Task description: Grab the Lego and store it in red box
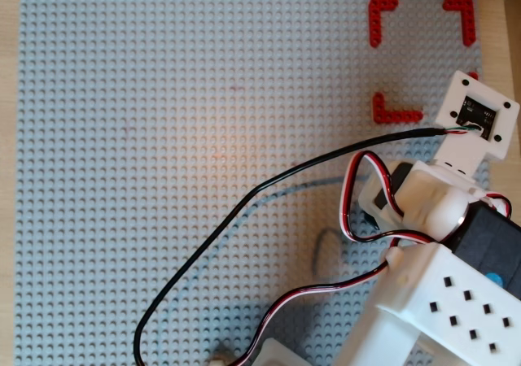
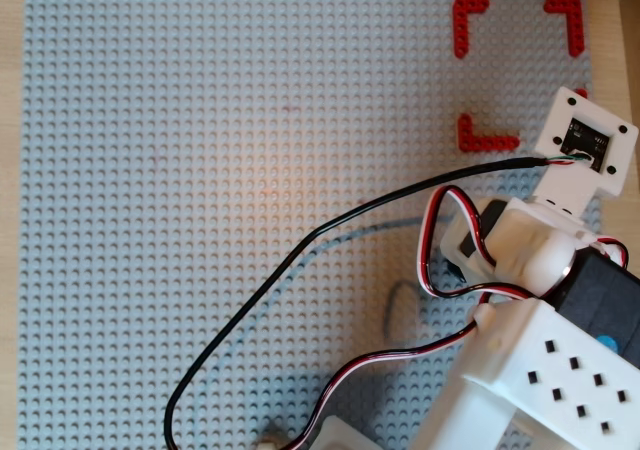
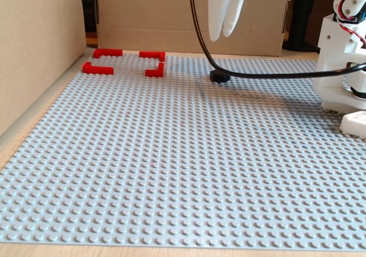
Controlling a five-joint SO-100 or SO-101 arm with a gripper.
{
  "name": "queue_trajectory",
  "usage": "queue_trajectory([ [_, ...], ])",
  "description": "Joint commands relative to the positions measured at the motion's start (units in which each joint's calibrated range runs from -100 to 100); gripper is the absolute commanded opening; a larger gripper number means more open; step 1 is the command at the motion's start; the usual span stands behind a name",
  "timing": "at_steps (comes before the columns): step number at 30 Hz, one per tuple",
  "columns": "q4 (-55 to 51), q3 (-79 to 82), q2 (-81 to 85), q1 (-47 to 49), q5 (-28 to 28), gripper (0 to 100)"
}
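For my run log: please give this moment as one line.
gripper: raised, shut, empty | black piece: on baseplate, outside red box

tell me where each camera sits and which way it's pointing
Both overhead views: identical pictures from above, looking straight down on the grey baseplate; the red box lies top right, the white arm and its black cable fill the lower right.
Fixed view: low at the baseplate's edge, looking across it toward cardboard walls; the gripper hangs from the top, the arm base stands at right, the Lego lies under the gripper.
Shared: baseplate, red box, cable. The Lego is hidden in both overhead views.
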State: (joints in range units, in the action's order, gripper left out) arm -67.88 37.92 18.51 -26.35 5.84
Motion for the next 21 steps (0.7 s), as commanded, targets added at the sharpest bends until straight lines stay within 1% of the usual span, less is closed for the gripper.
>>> queue_trajectory([
  [1, 1.8, 2.3, 0.0, 0.0, 0.4, 17],
  [7, 3.2, 4.6, -0.2, 0.2, 0.2, 17],
  [16, 8.0, 9.6, -0.2, 3.7, -0.2, 18],
  [21, 9.0, 9.6, -1.6, 3.8, 0.2, 18],
])
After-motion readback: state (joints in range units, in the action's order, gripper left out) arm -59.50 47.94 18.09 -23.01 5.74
